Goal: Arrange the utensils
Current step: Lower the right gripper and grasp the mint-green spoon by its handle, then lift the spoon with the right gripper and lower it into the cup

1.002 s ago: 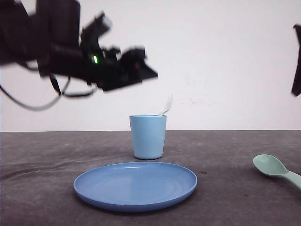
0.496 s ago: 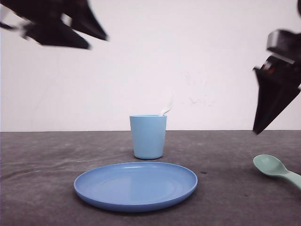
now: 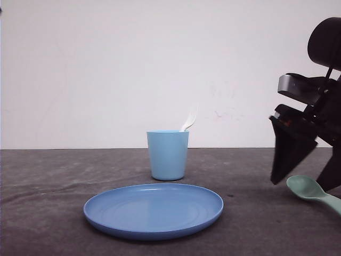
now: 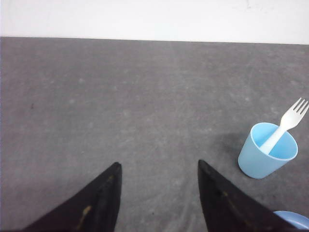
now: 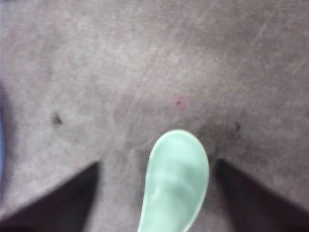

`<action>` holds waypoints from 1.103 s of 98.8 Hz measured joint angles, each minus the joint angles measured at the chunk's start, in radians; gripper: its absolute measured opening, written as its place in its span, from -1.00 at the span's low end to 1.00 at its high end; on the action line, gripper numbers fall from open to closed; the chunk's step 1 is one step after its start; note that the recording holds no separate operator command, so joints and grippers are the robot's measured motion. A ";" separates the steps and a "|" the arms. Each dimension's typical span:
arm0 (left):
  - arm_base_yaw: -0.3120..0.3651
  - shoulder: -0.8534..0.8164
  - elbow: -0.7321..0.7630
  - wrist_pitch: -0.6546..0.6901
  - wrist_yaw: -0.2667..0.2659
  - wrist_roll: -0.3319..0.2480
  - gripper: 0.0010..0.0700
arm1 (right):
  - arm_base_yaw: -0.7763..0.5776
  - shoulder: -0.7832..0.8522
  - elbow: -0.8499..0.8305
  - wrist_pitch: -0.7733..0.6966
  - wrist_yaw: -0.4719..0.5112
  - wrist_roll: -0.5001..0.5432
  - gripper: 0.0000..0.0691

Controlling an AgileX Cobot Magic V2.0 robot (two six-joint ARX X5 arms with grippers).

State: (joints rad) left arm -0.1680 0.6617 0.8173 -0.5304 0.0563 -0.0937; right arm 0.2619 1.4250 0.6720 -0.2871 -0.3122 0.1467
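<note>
While the left gripper point(image 4: 159, 203), open and empty, has pulled away from the fork point(image 3: 189, 118) now standing in the cup point(image 3: 167, 154), the right gripper point(image 3: 303, 181) has dropped open-jawed astride the spoon point(image 3: 309, 189) lying on the table point(image 3: 53, 213), likely next to be grasped.

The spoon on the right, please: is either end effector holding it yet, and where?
No. The right end effector is open astride the spoon, not gripping.
</note>
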 joint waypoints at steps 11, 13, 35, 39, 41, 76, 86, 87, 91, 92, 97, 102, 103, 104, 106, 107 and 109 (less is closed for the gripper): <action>0.000 -0.025 0.000 -0.034 0.000 0.000 -0.17 | 0.006 0.007 0.000 -0.005 -0.002 0.000 -0.31; 0.000 -0.028 0.000 -0.040 0.000 0.000 -0.17 | 0.006 0.008 0.000 -0.007 -0.001 0.000 -0.38; 0.000 -0.034 0.000 -0.085 0.000 0.000 -0.17 | 0.006 0.008 -0.001 -0.009 -0.002 0.000 -0.90; 0.000 -0.032 0.000 -0.089 0.000 0.000 -0.17 | 0.006 0.008 -0.001 -0.008 -0.001 0.000 -0.92; 0.000 -0.032 0.000 -0.091 0.000 0.000 -0.17 | 0.006 0.008 -0.001 -0.008 -0.002 0.000 -0.93; 0.000 -0.033 0.000 -0.093 0.000 0.000 -0.17 | 0.059 0.008 0.084 0.138 -0.161 0.063 -0.93; 0.000 -0.033 0.000 -0.093 0.000 0.000 -0.17 | 0.097 0.008 0.136 0.262 -0.183 0.090 -0.93; 0.000 -0.033 0.000 -0.093 0.000 0.000 -0.17 | 0.101 0.008 0.139 0.277 -0.183 0.093 -0.93; 0.000 -0.033 0.000 -0.093 0.000 0.000 -0.17 | 0.118 0.008 0.148 0.340 -0.183 0.099 -0.93; 0.000 -0.033 0.000 -0.093 0.000 0.000 -0.17 | 0.122 0.008 0.150 0.358 -0.183 0.101 -0.93; 0.000 -0.033 0.000 -0.093 0.000 0.000 -0.17 | 0.145 0.008 0.150 0.452 -0.177 0.107 -0.93; 0.000 -0.033 0.000 -0.093 0.000 0.000 -0.17 | 0.168 0.008 0.150 0.549 -0.150 0.111 -0.93; 0.000 -0.033 0.000 -0.093 0.000 0.000 -0.17 | 0.173 0.008 0.150 0.569 -0.143 0.111 -0.93; 0.000 -0.033 0.000 -0.093 0.000 0.000 -0.17 | 0.177 0.008 0.150 0.587 -0.135 0.111 -0.93; 0.000 -0.033 0.000 -0.093 0.000 0.000 -0.17 | 0.189 0.008 0.150 0.638 -0.109 0.107 -0.93; 0.000 -0.033 0.000 -0.093 0.000 0.000 -0.17 | 0.194 0.008 0.150 0.657 -0.098 0.105 -0.93; 0.000 -0.033 0.000 -0.093 0.000 0.000 -0.17 | 0.204 0.008 0.150 0.695 -0.072 0.097 -0.93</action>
State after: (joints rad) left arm -0.1677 0.6289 0.8173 -0.6239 0.0566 -0.0937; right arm 0.4656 1.4330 0.8223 0.4080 -0.3847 0.2440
